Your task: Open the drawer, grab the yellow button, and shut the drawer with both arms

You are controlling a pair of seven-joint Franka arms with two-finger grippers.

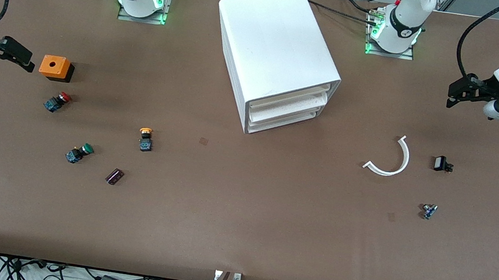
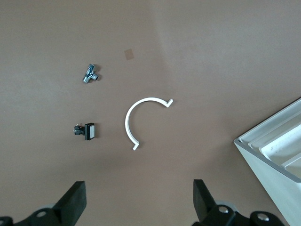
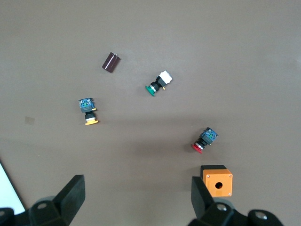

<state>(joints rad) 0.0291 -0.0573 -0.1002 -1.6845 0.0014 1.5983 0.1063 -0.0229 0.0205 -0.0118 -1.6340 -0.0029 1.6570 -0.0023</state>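
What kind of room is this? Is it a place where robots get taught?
Probably a robot lab or test bench. Two white arms are bolted to a brown table, the left gripper and right gripper waiting above it with jaws open. Small parts lie about: a yellow button and a white curved piece. Cables run along the edges.

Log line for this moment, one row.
drawer: shut | button: on table, untouched | left gripper: open, over white curved piece | right gripper: open, by orange box
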